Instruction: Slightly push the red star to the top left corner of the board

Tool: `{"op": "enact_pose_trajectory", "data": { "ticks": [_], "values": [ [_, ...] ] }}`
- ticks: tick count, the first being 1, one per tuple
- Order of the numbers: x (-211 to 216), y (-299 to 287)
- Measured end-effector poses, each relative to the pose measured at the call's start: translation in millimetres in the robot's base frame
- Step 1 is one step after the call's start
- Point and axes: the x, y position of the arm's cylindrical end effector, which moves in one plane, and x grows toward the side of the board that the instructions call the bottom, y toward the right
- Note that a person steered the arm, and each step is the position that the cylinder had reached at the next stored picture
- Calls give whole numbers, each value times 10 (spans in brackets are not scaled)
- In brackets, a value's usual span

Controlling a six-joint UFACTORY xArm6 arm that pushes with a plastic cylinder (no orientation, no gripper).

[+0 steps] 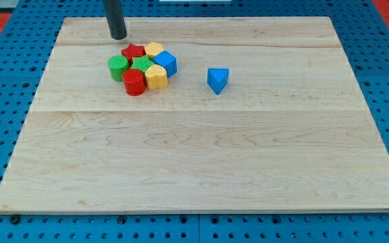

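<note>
Our rod enters from the view's top, and my tip (118, 38) rests on the wooden board (194, 155) near its upper left region. We carry no pincer (the arm ends in the plain rod), so there are no jaws whose state we could report.

The red star (133, 51) lies just below and to the right of my tip, close to it but with a narrow strip of board showing between them. It forms the top of a tight cluster. Cluster contents:

- a yellow block (154, 49) beside the star, on the view's right;
- a green cylinder (118, 67) at the cluster's left;
- a green star (142, 65) in the middle;
- a blue cube (165, 63) at the right;
- a red cylinder (134, 82) at the bottom;
- a second yellow block (156, 77) next to the red cylinder.

A blue block (217, 79), wedge-like in outline, stands apart on the view's right of the cluster.
</note>
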Motion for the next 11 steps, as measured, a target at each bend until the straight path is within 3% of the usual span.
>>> {"op": "enact_pose_trajectory", "data": {
  "ticks": [4, 5, 6, 7, 8, 11],
  "values": [
    [-327, -4],
    [-369, 725],
    [435, 1335],
    [1198, 1074],
    [1157, 682],
    [380, 472]
  ]
}}
